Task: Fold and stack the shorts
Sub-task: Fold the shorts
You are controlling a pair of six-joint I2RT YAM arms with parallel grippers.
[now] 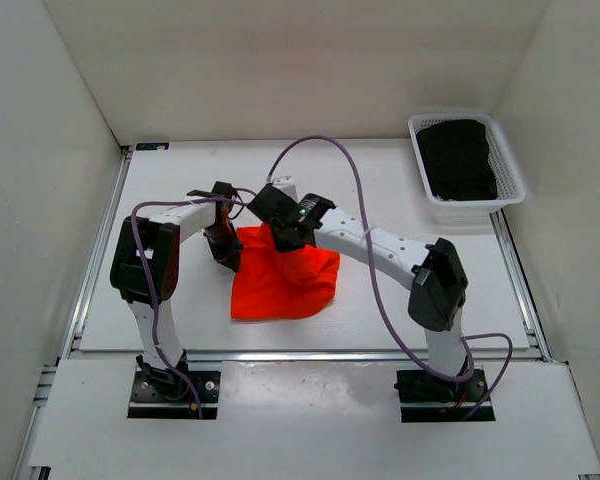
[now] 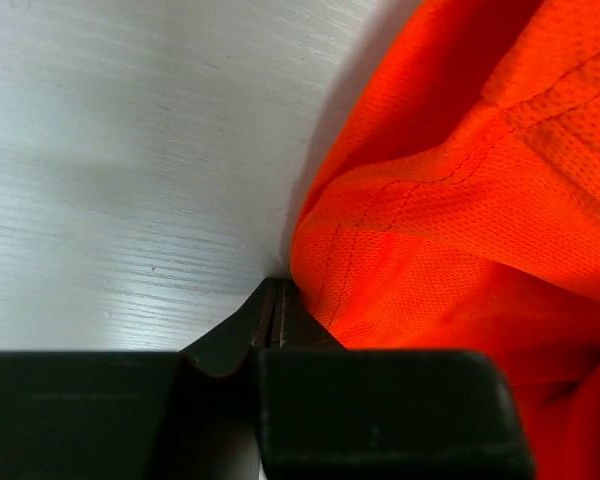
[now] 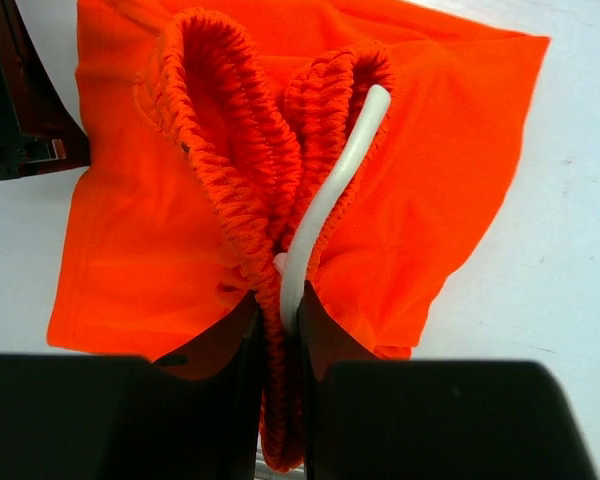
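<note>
Holding seemingly dark clothing (image 1: pixel 460 158), basket (image 1: pixel 475 210) stands apart from shorts (image 1: pixel 285 285).

The top camera looks steeply down from high over the near edge, taking in the whole tabletop (image 1: pixel 400 320). Each wrist camera sits very close, looking along the left pincer (image 2: pixel 277 318) and the right pincer (image 3: pixel 278 320). All three views share the shorts (image 1: pixel 283 283).

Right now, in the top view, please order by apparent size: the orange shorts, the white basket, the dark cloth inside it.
1. White basket and orange shorts: about alike; the basket lies farther from the camera, so I leave them unranked.
2. Dark cloth inside the basket: clearly smallest.
</note>
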